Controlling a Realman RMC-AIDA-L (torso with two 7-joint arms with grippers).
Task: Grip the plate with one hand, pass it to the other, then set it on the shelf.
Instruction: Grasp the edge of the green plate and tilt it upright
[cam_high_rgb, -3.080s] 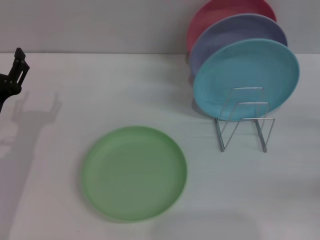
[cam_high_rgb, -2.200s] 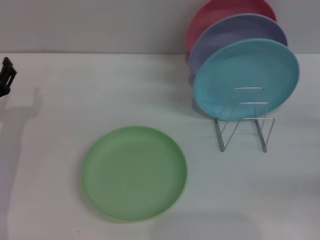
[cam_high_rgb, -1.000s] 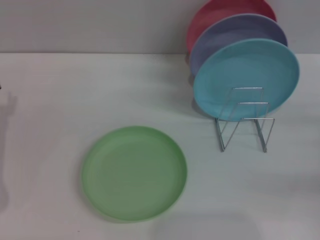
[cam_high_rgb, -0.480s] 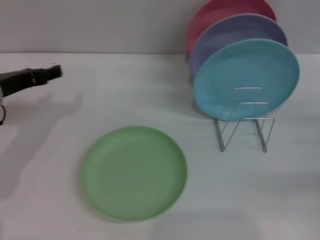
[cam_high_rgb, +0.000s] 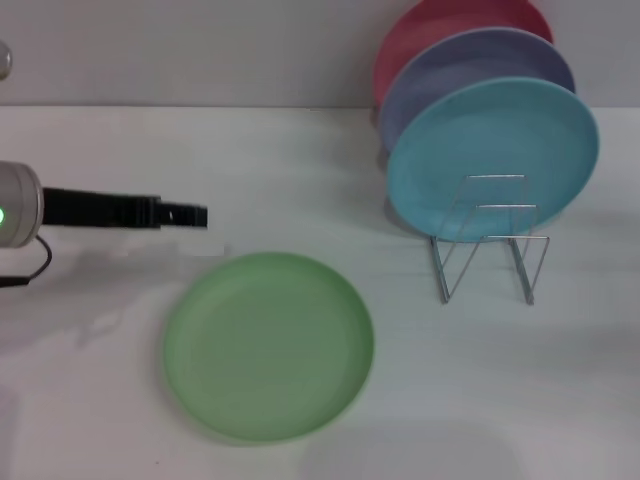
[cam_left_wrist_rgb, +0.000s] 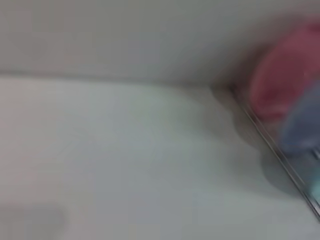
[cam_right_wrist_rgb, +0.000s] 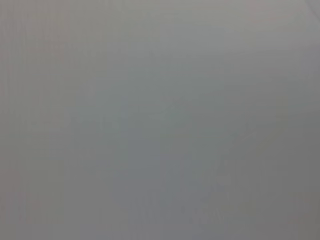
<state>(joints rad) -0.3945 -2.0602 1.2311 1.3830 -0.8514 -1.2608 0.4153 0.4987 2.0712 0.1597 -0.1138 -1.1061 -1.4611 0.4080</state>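
The left gripper (cam_high_rgb: 195, 216) reaches in edge-on above the tabletop (cam_high_rgb: 250, 170), just behind the light-green plate (cam_high_rgb: 268, 345), seemingly lining up for its rim; whether the jaws are released or clenched, I cannot tell. The plate lies flat, apart from the wire rack (cam_high_rgb: 490, 240), whose front slot looks free. The right gripper is out of sight.

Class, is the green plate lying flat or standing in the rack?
Lying flat: the green plate rests on the table, apart from the rack.
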